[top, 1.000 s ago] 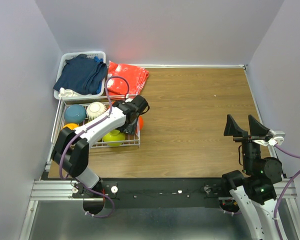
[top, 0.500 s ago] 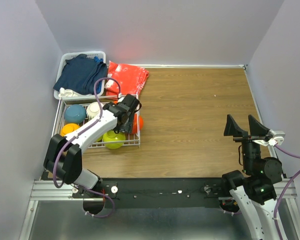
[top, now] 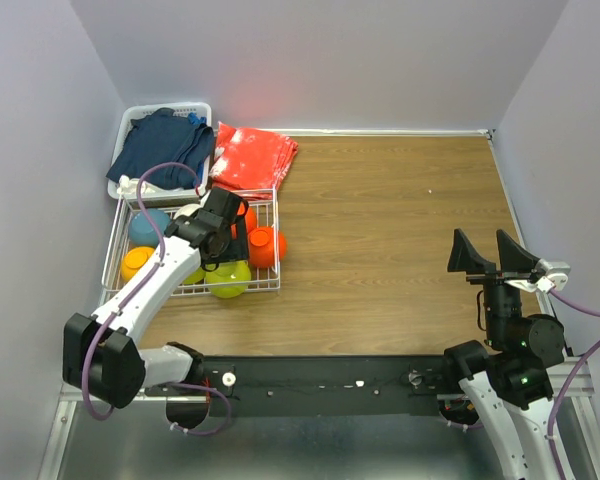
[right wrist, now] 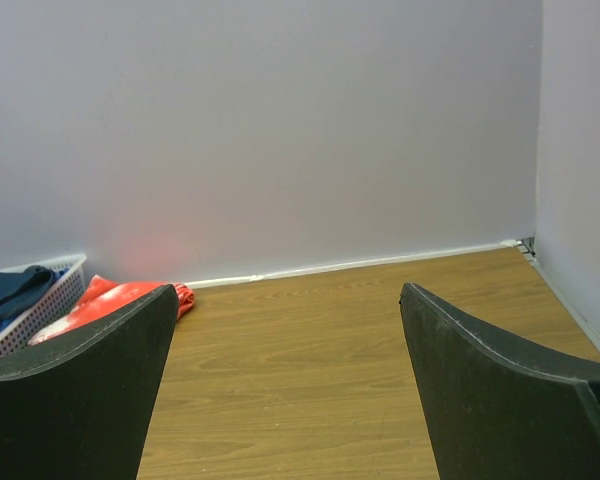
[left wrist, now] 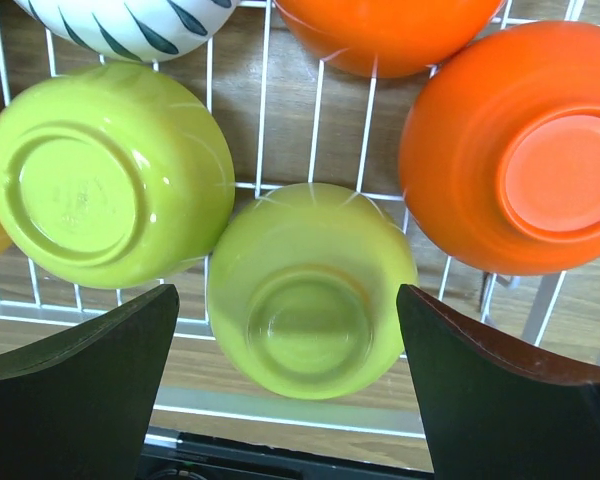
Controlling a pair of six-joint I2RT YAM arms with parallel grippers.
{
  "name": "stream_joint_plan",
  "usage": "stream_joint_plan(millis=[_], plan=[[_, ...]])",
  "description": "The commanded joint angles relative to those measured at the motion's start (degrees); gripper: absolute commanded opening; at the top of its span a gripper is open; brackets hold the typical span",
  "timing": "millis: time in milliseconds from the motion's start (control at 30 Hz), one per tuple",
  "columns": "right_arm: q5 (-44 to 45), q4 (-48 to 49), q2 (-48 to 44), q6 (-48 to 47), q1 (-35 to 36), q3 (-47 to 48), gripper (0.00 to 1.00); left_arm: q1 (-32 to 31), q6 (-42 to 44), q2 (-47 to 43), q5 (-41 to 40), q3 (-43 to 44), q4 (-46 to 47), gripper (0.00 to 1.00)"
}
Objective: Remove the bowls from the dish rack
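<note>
The white wire dish rack [top: 113, 240] stands at the table's left and holds several bowls. The top view shows a blue bowl [top: 145, 226], a yellow-orange bowl [top: 136, 262], two lime green bowls [top: 229, 279] and two red-orange bowls [top: 266, 247]. My left gripper [top: 232, 248] hovers open over the rack. In the left wrist view, the left gripper [left wrist: 288, 296] is open on either side of one lime green bowl [left wrist: 310, 290] without touching it. Around it are a second lime green bowl [left wrist: 108, 175], upside down, a red-orange bowl [left wrist: 520, 160] and the white ribbed bowl [left wrist: 120, 25]. My right gripper [top: 491, 258] is open and empty, raised at the right.
A white plastic basket [top: 132, 122] of dark blue clothes stands behind the rack, with a red cloth [top: 255, 155] beside it. Walls close in the left, back and right. The right wrist view shows brown table [right wrist: 360, 340] and the back wall.
My left arm has turned its gripper and shifted it slightly left over the rack, uncovering more of the red-orange bowl at the right edge. The right arm has not moved.
</note>
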Motion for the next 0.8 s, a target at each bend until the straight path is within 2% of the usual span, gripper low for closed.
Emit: stream_joint_plan(millis=[0, 133, 267, 333, 367, 400, 533, 667, 700, 767], plan=[[-0.1, -1.2, -1.9, 0.6, 0.5, 0.1, 1.0, 1.1, -1.8, -2.2, 4.0, -1.9, 1.5, 0.99], [-2.1, -0.4, -1.1, 0.9, 0.5, 0.5, 1.0, 1.2, -1.0, -2.2, 6.1, -1.7, 3.1, 0.99], [-4.2, -2.7, 7.7, 4.3, 0.5, 4.4, 1.0, 1.2, 0.6, -2.2, 7.4, -1.3, 4.9, 0.99], [-10.4, -3.8, 12.2, 5.9, 0.4, 6.7, 1.0, 1.4, 1.7, -2.4, 7.9, -1.4, 6.4, 0.99], [-12.9, -5.2, 18.2, 6.5, 0.4, 9.4, 1.0, 1.5, 2.2, -2.3, 8.2, -1.4, 7.1, 0.99], [-18.2, -6.0, 20.9, 8.3, 0.5, 10.6, 1.0, 1.8, 2.5, -2.3, 8.7, -1.5, 8.2, 0.99], [-28.3, -7.5, 35.3, 12.9, 0.5, 16.0, 1.0, 3.3, 3.7, -2.9, 11.6, -2.4, 12.3, 0.99], [-36.1, -6.9, 44.7, 14.7, 0.4, 18.9, 1.0, 7.9, 3.1, -3.3, 17.5, -4.1, 16.6, 0.99], [-37.6, -6.3, 45.6, 14.7, 0.5, 19.1, 1.0, 9.0, 2.6, -3.5, 22.7, -4.5, 19.1, 0.99], [-40.8, -4.1, 47.3, 15.0, 0.5, 18.7, 1.0, 12.3, 1.3, -3.7, 26.7, -5.3, 21.7, 0.99]])
